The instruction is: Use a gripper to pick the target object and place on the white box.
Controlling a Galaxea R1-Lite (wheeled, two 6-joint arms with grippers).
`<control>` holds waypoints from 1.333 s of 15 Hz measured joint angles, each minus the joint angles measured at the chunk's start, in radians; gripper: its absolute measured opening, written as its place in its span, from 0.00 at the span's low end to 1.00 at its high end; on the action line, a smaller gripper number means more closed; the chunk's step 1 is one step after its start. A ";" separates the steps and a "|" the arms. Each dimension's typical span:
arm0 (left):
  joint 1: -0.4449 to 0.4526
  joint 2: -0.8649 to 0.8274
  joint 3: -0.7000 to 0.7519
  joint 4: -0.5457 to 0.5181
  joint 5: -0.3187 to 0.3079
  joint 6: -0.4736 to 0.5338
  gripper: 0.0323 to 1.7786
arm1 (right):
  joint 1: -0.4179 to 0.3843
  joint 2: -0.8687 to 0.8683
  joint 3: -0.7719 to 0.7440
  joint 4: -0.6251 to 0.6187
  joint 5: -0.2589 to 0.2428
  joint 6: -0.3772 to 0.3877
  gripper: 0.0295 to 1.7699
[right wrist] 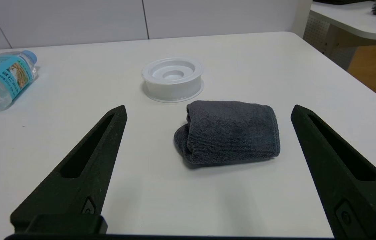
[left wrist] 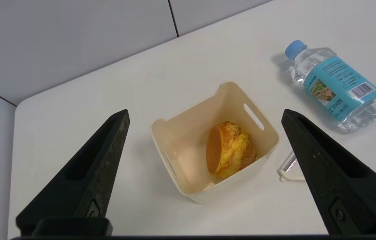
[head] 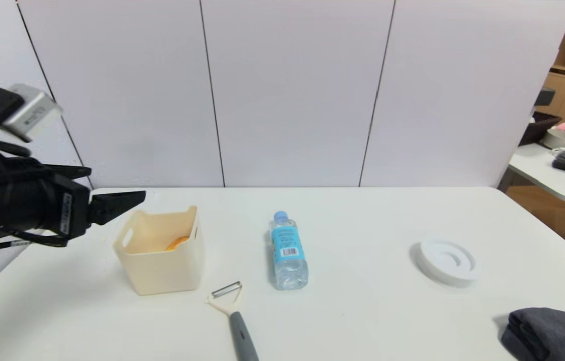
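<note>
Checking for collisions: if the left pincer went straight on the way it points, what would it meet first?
Probably the wall behind the table: the open left pincer points over the white box, though its rim might catch a fingertip first; depth is unclear.

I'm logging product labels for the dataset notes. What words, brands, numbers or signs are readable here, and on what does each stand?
No text reads clearly enough to quote.
water bottle: blue label with a barcode, a small picture and lines of print, all too small to read.
left gripper: white stickers on its body and on the silver camera block, print blurred.
white box, cream puff, peeler, white disc, grey towel: no markings seen.
</note>
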 joint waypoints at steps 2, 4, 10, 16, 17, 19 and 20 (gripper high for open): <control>0.000 -0.126 0.048 -0.006 -0.001 0.003 0.93 | 0.000 0.000 0.000 0.000 0.000 0.000 0.96; 0.004 -0.258 0.106 -0.013 -0.002 0.007 0.94 | 0.000 0.000 0.000 0.000 0.000 0.001 0.96; 0.148 -0.625 0.269 -0.069 -0.015 0.030 0.94 | 0.000 0.000 0.000 0.000 0.000 0.001 0.96; 0.249 -0.884 0.449 -0.061 -0.055 0.031 0.95 | 0.000 0.000 0.000 0.000 0.000 0.001 0.96; 0.250 -0.929 0.489 -0.052 -0.055 0.031 0.95 | 0.000 0.000 0.000 0.000 -0.001 0.001 0.96; 0.249 -1.006 0.579 -0.037 -0.052 0.029 0.95 | 0.000 0.000 0.000 0.000 0.000 0.001 0.96; 0.248 -1.046 0.631 -0.032 -0.051 0.029 0.95 | 0.000 0.000 0.000 0.000 0.000 0.001 0.96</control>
